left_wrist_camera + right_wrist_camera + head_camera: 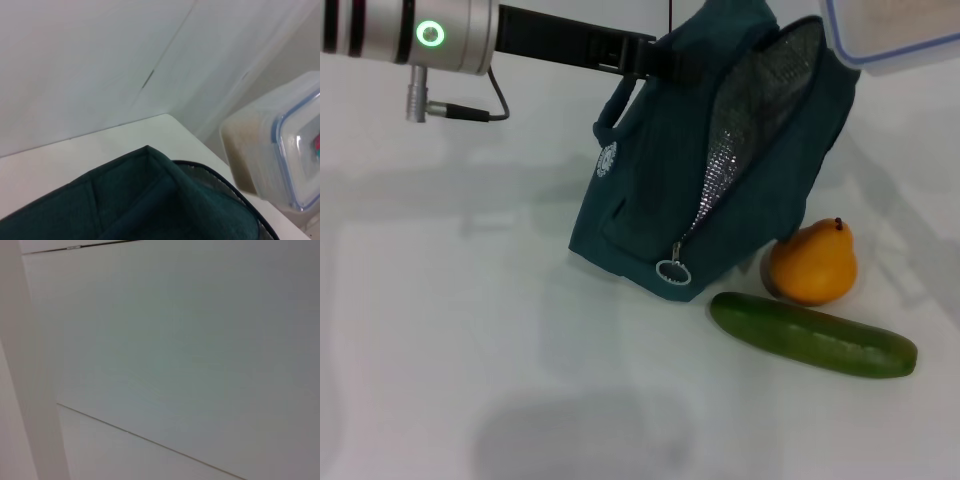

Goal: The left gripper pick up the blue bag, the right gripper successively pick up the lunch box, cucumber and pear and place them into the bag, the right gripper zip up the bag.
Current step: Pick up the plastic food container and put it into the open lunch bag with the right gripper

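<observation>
Nearest on the white desk (440,330) lies the cucumber (812,335), stretched across the right side, with the pear (812,265) upright just behind it, beside the lower right corner of the blue bag (660,190). Behind these the bag is tilted, its zipper open and the silver lining showing, the zip pull ring (673,272) hanging near its lower edge. Farther back, the left tool (655,60) reaches in from the left and is clenched on the bag's top edge, holding it up. At the far upper right the lunch box (890,30) hangs in the air above the bag's opening; the right tool carrying it is out of sight in every view.
</observation>
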You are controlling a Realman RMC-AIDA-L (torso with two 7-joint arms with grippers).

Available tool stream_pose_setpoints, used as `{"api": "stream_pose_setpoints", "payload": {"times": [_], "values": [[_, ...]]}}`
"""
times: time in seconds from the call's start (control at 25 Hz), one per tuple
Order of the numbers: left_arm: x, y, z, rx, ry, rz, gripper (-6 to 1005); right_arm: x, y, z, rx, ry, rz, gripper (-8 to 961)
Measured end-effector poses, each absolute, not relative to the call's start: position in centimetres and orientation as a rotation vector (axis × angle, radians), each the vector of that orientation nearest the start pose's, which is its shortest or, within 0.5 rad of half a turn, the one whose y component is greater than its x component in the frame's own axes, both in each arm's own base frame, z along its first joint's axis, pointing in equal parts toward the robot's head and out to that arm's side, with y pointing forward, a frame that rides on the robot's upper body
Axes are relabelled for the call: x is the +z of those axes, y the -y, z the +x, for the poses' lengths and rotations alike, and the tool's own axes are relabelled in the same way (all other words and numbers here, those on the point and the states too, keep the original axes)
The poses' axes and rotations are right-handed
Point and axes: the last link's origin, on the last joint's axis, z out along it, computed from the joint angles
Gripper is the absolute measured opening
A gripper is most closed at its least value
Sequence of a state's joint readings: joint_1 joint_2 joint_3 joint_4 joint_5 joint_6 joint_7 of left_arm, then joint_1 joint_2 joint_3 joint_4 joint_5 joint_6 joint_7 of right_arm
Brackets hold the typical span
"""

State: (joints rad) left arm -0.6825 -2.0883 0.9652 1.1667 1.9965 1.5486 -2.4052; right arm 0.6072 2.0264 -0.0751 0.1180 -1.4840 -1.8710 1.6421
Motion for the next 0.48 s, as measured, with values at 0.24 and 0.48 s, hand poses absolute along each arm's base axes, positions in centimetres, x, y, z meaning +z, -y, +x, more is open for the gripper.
{"api": "stream_pose_setpoints", "payload": {"times": [0.24, 0.48], "values": [[3.3, -38.1, -12.3, -0.589, 1.116, -2.737, 67, 3.9, -33.2, 21.9, 2.35, -1.214, -1.57, 111], [3.4, -38.2, -11.6, -0.637, 1.119, -2.746, 67, 3.1, -34.5, 21.3, 2.278, -1.24, -1.593, 112]]}}
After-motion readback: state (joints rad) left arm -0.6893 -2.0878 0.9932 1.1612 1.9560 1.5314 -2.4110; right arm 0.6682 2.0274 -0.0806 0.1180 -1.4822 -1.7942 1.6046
